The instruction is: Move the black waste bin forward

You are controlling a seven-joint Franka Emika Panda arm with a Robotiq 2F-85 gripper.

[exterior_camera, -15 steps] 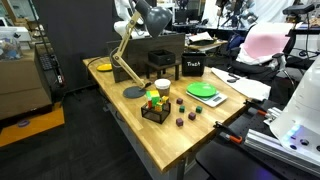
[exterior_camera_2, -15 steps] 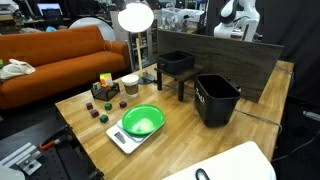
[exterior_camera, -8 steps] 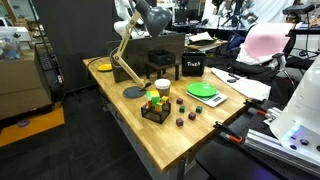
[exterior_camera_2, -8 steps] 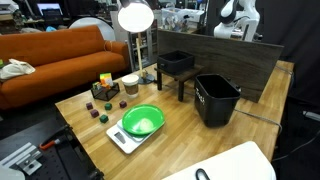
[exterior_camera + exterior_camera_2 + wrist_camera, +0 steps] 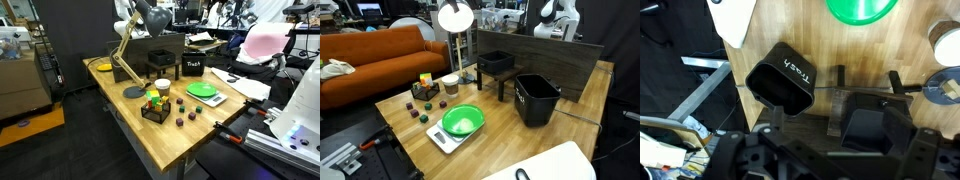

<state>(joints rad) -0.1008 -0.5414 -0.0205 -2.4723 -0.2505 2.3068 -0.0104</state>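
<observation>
The small black tapered waste bin with white lettering [image 5: 783, 85] stands on the wooden desk [image 5: 870, 50], beside the black legged stand [image 5: 868, 125]. The jaws hover above, and they're wide open. Best to straddle one wall and slide slowly.

A research lab with a lounge corner: a wooden worktop [image 5: 505, 135] stands beside an orange sofa [image 5: 380, 55], near cluttered desks [image 5: 215, 42] and cardboard boxes [image 5: 20, 85].

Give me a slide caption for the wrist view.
Wrist view: black waste bin marked Trash beside a black legged stand on the wooden table, green bowl at top edge.
</observation>
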